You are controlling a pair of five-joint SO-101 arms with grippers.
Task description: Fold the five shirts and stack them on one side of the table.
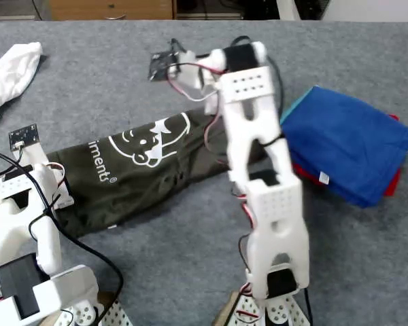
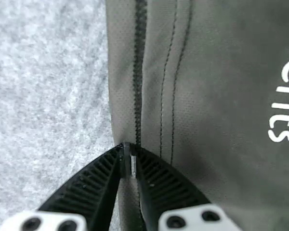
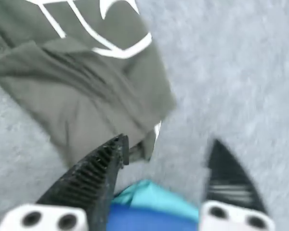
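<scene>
A dark olive shirt (image 1: 143,163) with white print lies folded into a long strip across the middle of the grey table. My left gripper (image 2: 128,149) is shut on the shirt's seamed edge (image 2: 135,96) at its near-left end, and the high view shows that gripper (image 1: 58,195) low at the strip's corner. My right gripper (image 3: 168,142) is open above the strip's other end (image 3: 86,96), close to the folded stack. That stack has a blue shirt (image 1: 347,142) on top, with teal and red layers under it. A white shirt (image 1: 13,68) lies crumpled at the far left.
The right arm (image 1: 258,156) stretches from the near edge across the strip's right end and hides it in the high view. Bare grey table (image 1: 177,258) lies between the two arm bases. Wooden furniture (image 1: 109,8) stands beyond the far edge.
</scene>
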